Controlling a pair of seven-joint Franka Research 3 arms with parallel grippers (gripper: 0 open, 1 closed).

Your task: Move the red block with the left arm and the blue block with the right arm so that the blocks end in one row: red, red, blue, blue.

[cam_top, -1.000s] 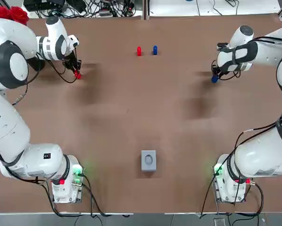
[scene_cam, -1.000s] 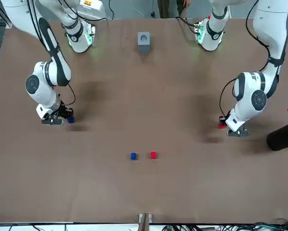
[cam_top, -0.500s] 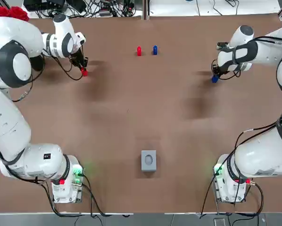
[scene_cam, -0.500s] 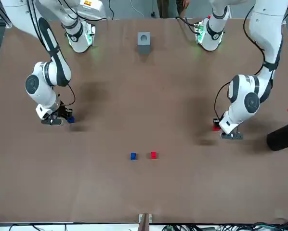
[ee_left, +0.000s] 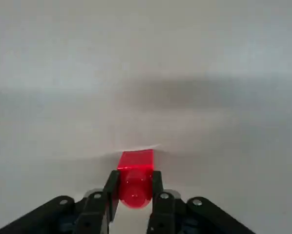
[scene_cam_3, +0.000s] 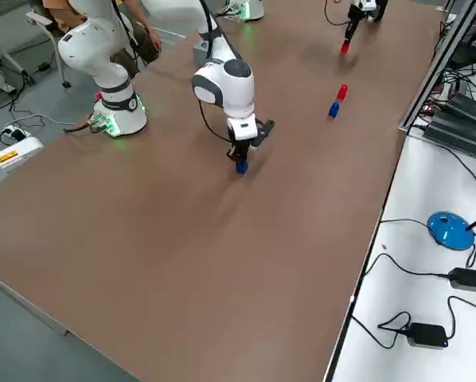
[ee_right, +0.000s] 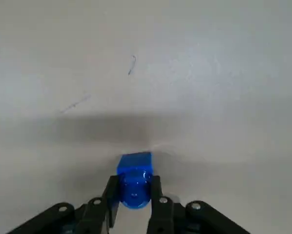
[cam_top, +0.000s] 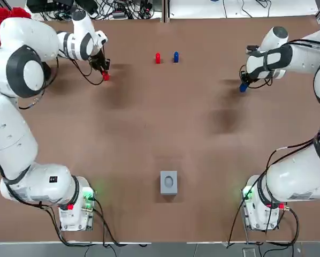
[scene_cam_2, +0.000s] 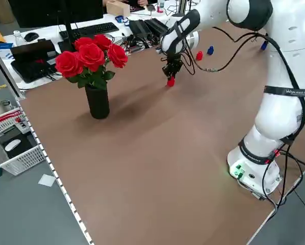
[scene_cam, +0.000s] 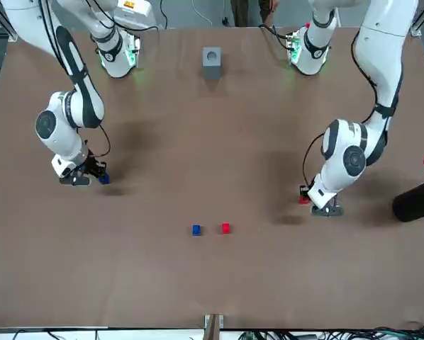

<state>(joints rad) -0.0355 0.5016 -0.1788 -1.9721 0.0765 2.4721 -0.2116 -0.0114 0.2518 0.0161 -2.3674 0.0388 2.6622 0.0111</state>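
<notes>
1. Surface [cam_top: 149,123]: brown, carries all the items below.
2. Left hand [ee_left: 134,179]: at the far left part of the surface, fingers pointing down and closed tight around the carried red block [ee_left: 136,161]. The block sits between the fingertips, its lower end sticking out below them. Whether it touches the surface cannot be told.
3. Right hand [ee_right: 134,183]: at the far right part of the surface, fingers pointing down and clamped on the carried blue block [ee_right: 134,165], which is gripped the same way, low at the surface.
4. Standing red block [cam_top: 158,58] and standing blue block [cam_top: 175,56]: side by side at the far middle, red toward the left arm. Both lie between the two hands and well apart from each.
5. Grey box [cam_top: 168,182]: near middle, between the arm bases.
6. Black vase [scene_cam_2: 97,102] of red roses [scene_cam_2: 91,55]: far left corner.
</notes>
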